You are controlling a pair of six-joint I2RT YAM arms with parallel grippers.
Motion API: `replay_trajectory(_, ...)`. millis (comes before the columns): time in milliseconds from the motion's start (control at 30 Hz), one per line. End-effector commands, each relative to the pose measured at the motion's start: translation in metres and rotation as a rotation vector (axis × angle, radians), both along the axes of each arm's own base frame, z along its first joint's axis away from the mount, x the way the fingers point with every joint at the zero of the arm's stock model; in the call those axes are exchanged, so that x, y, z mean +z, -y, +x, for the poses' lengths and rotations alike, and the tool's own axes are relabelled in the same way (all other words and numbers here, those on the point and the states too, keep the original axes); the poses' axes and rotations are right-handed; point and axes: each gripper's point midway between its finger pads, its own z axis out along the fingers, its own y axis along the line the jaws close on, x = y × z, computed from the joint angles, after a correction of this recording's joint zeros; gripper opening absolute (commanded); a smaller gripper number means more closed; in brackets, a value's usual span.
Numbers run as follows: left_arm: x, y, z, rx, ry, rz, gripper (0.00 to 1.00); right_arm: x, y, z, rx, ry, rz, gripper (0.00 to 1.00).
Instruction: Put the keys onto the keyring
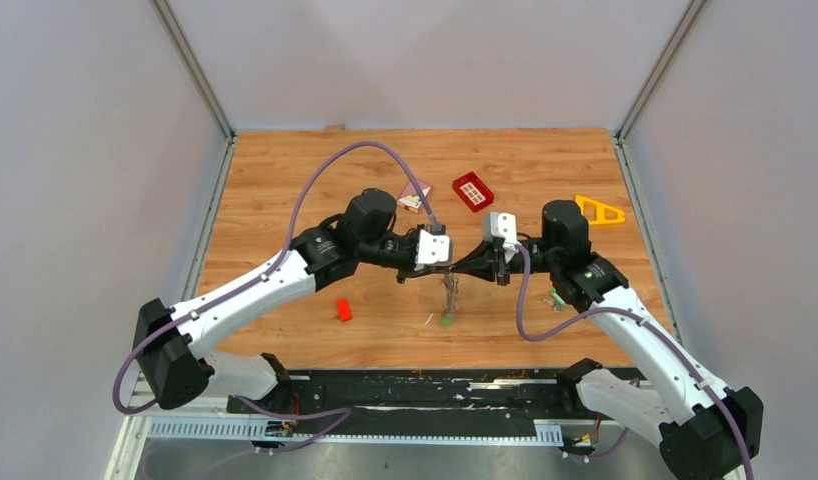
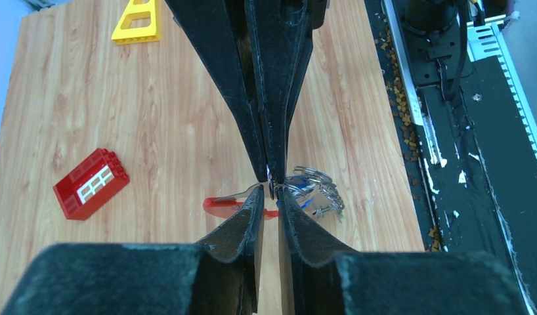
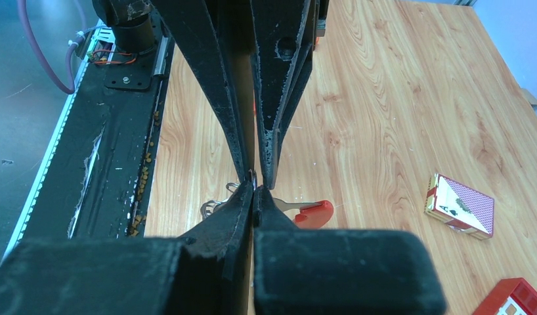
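Holding the keyring [image 2: 310,176] up in the air, your two grippers meet tip to tip. Your right gripper [image 3: 254,191] is pinched shut on it. Your left gripper [image 2: 271,192] is nearly closed, but I cannot tell on what. Some keys [image 2: 326,197] seem to hang on the ring; I cannot tell if more are left.

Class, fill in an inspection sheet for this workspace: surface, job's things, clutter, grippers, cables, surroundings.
Surface: wooden table.
Job's things: keyring held up mid-table; keys hang beneath it.
Clutter: small red block, red brick, yellow triangular piece, card box.
Grippers: right gripper shut on the keyring; left gripper has its jaws narrowly apart at it.
Cables: purple cables in loose loops, clear of the keyring.
Surroundings: grey walls on three sides.
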Motion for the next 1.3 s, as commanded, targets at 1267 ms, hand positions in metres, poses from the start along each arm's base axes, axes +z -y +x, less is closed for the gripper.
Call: replay_trajectory(1267,0.027,-0.024,0.002,0.197,-0.024,0.367,0.0,0.013,-0.002,0.003,-0.039,0.065,0.055,0.27)
